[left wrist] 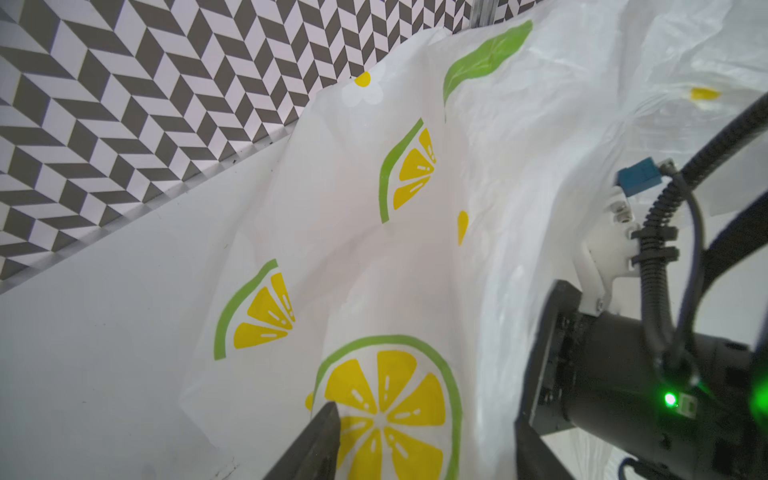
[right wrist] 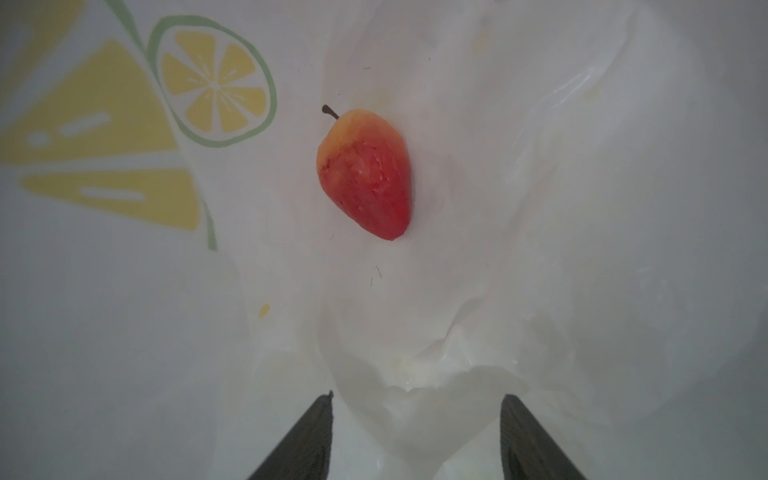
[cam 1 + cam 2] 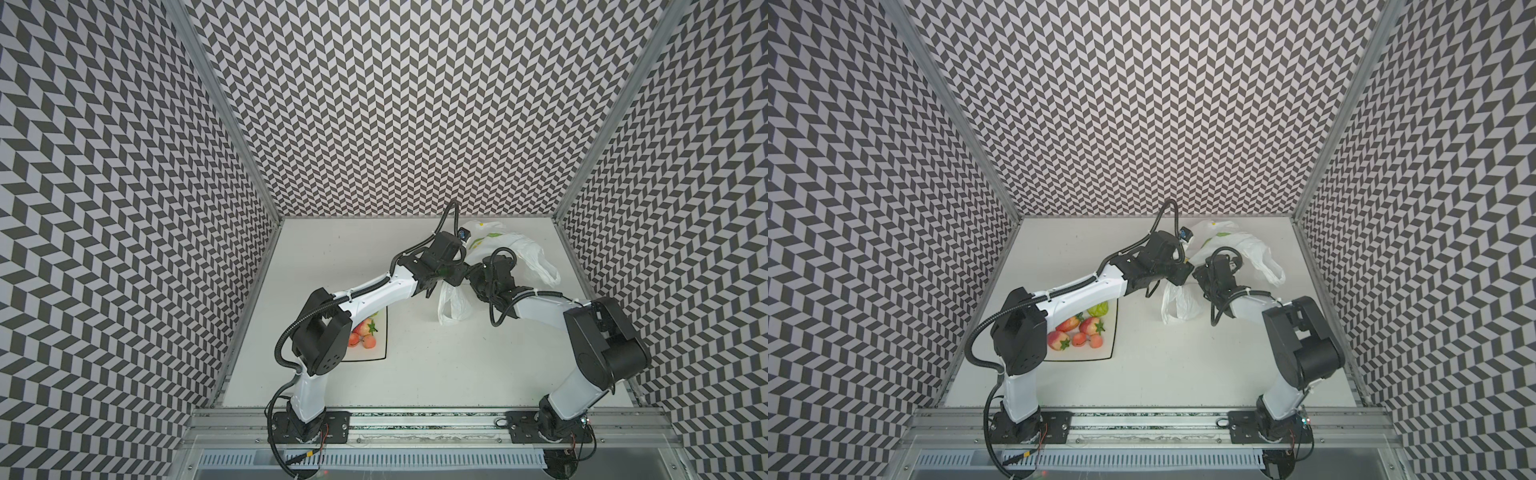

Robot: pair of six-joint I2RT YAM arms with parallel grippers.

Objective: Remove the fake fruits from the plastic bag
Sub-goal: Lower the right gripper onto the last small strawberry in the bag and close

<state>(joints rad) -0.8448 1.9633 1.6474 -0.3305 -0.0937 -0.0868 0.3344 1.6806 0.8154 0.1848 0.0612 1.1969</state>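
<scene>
We find the bag (image 3: 515,245) crumpled toward the back right of the table (image 3: 415,365), with one handle loop trailing to the front and the other to the right; in both top views the two arms reach over to it and meet above it. The right gripper (image 2: 415,436) is released, its two fingers parted and empty over the white film inside the bag; ahead of it lies one red fruit (image 2: 365,174) with an orange shoulder and a short dark stem, resting on the bag's floor near a printed lemon slice and clear of the fingers. The left gripper (image 1: 424,411) is released as well, its fingers parted with the lemon-printed wall of the bag between them; one fingertip (image 1: 328,419) lies over a big lemon slice. On the left of the table, partly under the left arm, the plate (image 3: 1096,354) holds the other fruits, well apart from the bag: a green fruit (image 3: 1098,309) at the back, three strawberries (image 3: 1092,325) and two orange balls (image 3: 1096,340).
</scene>
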